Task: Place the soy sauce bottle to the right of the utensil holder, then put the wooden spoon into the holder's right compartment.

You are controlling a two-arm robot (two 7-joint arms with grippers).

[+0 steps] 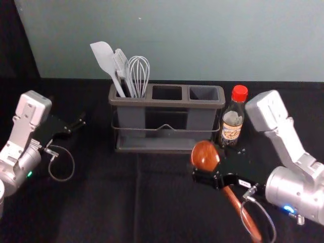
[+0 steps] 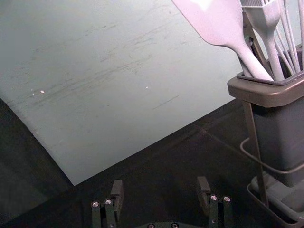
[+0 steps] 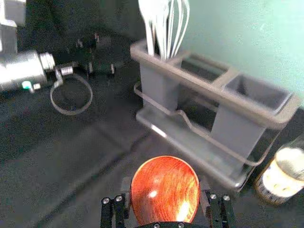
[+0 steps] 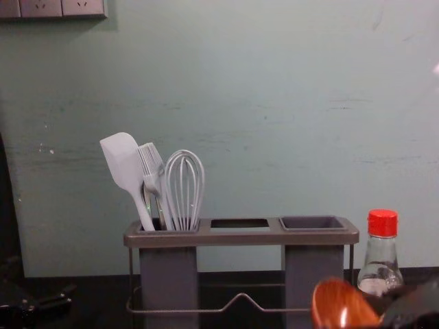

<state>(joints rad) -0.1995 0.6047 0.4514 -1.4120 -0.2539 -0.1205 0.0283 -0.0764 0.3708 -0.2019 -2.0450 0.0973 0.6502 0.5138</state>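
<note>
In the head view, my right gripper [image 1: 218,174] is in front of the utensil holder's [image 1: 168,103] right part, shut on the wooden spoon [image 1: 204,156] near its bowl, the handle slanting down toward me. The right wrist view has the bowl [image 3: 165,190] between the fingers of that gripper [image 3: 165,192]. Upright beside the holder's right end stands the soy sauce bottle [image 1: 232,119], red-capped. The right compartment [image 1: 204,93] holds nothing. My left gripper [image 1: 76,125], left of the holder, is open and empty; its wrist view shows the gripper [image 2: 160,192] with fingers apart.
A white spatula [image 1: 105,59], a brush [image 1: 121,63] and a whisk [image 1: 138,73] stand in the holder's left compartment. Behind the dark cloth-covered table [image 1: 101,202] rises a pale wall [image 1: 202,40].
</note>
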